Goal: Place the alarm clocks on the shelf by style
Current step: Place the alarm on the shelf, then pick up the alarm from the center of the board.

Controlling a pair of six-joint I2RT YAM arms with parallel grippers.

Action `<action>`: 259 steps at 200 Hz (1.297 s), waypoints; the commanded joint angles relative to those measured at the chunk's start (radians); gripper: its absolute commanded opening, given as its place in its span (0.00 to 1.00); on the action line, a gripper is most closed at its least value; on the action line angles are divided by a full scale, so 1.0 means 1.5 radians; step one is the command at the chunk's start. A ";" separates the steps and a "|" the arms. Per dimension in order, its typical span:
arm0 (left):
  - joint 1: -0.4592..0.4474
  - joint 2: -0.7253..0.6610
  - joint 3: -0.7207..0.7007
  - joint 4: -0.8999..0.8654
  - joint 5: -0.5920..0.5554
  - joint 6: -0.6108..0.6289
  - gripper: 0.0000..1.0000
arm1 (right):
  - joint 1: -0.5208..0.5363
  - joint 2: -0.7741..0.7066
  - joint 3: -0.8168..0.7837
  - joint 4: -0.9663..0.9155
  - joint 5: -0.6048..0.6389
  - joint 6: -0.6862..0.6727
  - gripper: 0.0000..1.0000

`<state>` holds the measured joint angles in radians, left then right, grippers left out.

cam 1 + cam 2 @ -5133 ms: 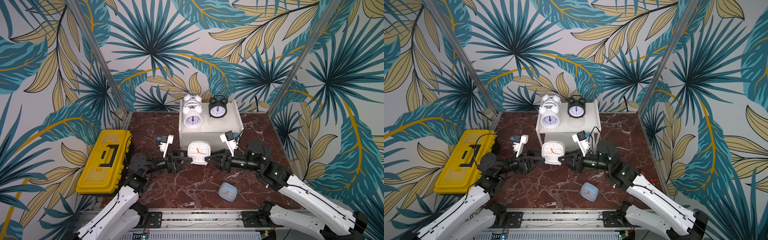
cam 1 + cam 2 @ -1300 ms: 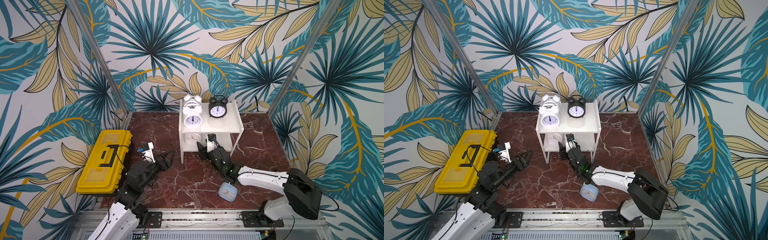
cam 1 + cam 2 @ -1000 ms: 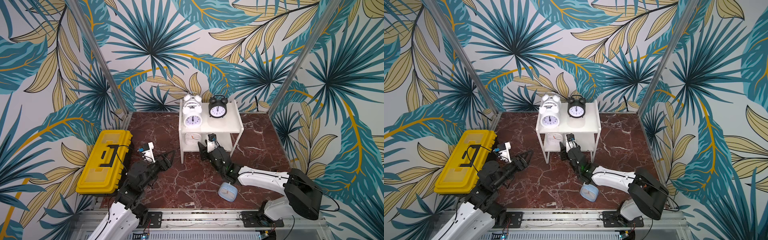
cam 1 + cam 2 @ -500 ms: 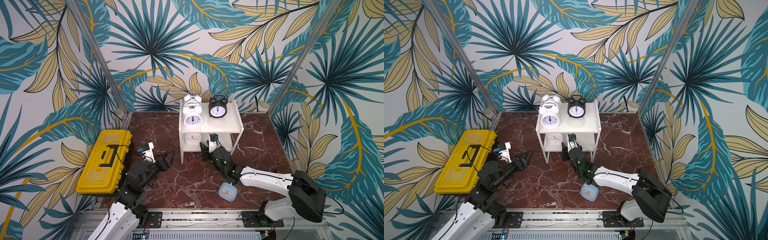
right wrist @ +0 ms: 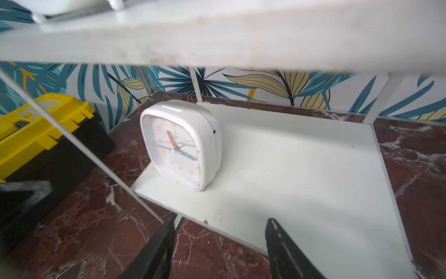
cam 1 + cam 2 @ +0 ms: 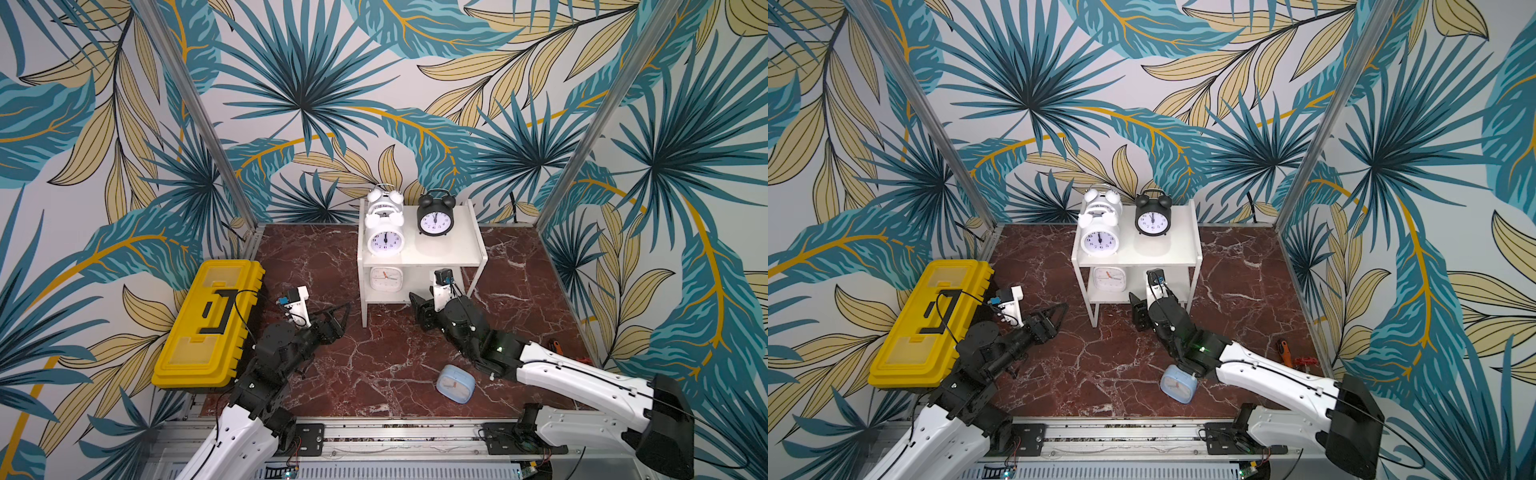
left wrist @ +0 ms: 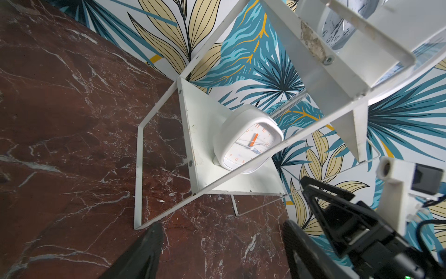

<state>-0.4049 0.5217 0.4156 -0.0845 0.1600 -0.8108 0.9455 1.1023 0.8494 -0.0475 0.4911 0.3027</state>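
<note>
The white clock (image 5: 181, 145) no longer hangs between the two grippers in front of the shelf (image 6: 461, 245). It now stands on the lower board (image 5: 301, 169), and both grippers have let go and drawn back.

The right gripper (image 5: 220, 221) sits just off the board's front edge, fingers spread and empty. The clock is ahead of it and to its left, well clear. The left gripper (image 7: 223, 224) is also spread and empty, farther back over the floor (image 6: 374, 353). From there the clock is ahead, beyond the shelf's front leg.

So the first square clock is on the lower tier, under the three twin-bell clocks (image 6: 435, 218) on top, and the sorting by style holds so far. Only the blue clock (image 6: 455, 383) remains, on the floor behind the right gripper, beside that arm's forearm.

The white clock is upright on its feet, face pointing out of the shelf's front toward the grippers. It is nearly square, so it has no real long axis, and its thin side runs front to back. The blue clock seems to lie tilted with its face upward and its wider side across the arm, though it is too small to be sure.
</note>
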 commanded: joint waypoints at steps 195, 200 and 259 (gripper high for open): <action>0.003 -0.015 -0.047 0.176 0.236 -0.045 0.84 | 0.024 -0.199 -0.179 -0.490 -0.220 0.272 0.96; 0.003 -0.015 -0.048 0.177 0.238 -0.045 0.84 | 0.024 -0.198 -0.182 -0.489 -0.224 0.273 0.96; 0.003 -0.011 -0.054 0.183 0.246 -0.044 0.84 | 0.024 -0.222 -0.222 -0.455 -0.247 0.277 0.89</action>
<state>-0.4046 0.5079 0.3672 0.1478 0.5133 -0.8719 0.9771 0.7914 0.5468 -0.7609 0.1394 0.7036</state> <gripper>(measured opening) 0.836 0.909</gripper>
